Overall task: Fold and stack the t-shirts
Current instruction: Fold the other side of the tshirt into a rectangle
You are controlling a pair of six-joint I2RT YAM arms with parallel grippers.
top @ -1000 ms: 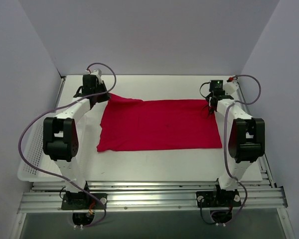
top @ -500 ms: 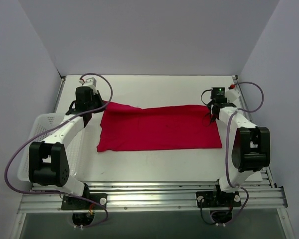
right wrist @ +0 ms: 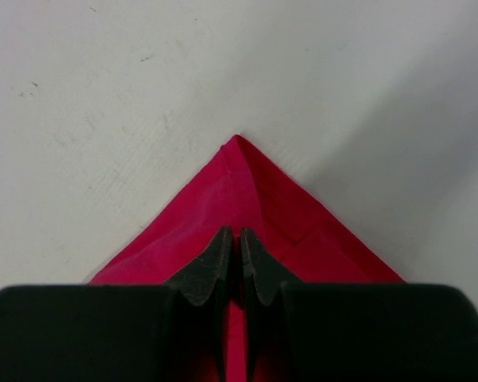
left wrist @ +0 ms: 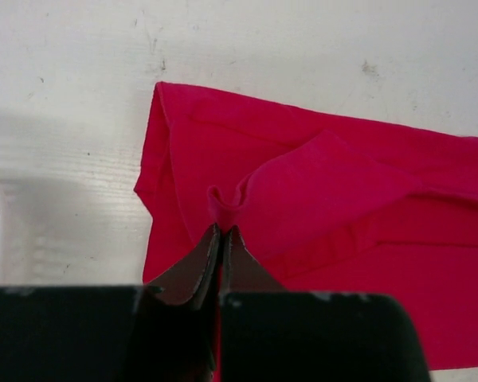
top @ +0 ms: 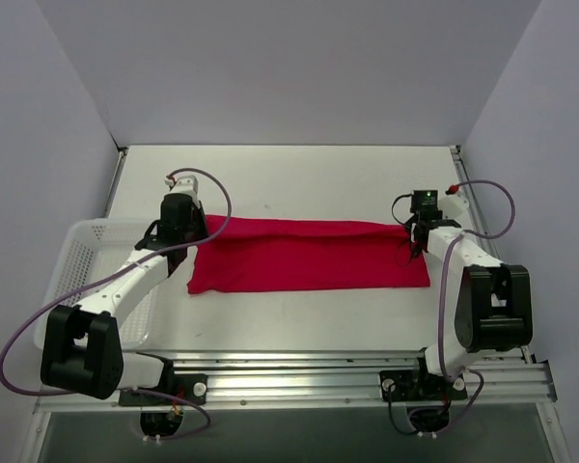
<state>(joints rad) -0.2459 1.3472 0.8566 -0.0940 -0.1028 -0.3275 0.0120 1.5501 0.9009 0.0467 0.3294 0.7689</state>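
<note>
At far edge: left gripper (left wrist: 221,232) and right gripper (right wrist: 239,235) are pinching t-shirt (top: 309,258) corners, jaws clamped
Progress: shirt is lying partly folded lengthwise; more folds, stacking left

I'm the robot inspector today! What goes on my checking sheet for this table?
Surface: white table, with a few small marks.
Job's things: one red t-shirt, partly folded lengthwise between the arms.
Clutter: white mesh basket at the left edge.
Grippers: left gripper shut on the t-shirt's left end; right gripper shut on its right corner.
Cables: purple cables loop from each arm.
Surroundings: plain pale walls; metal rail in front.
</note>
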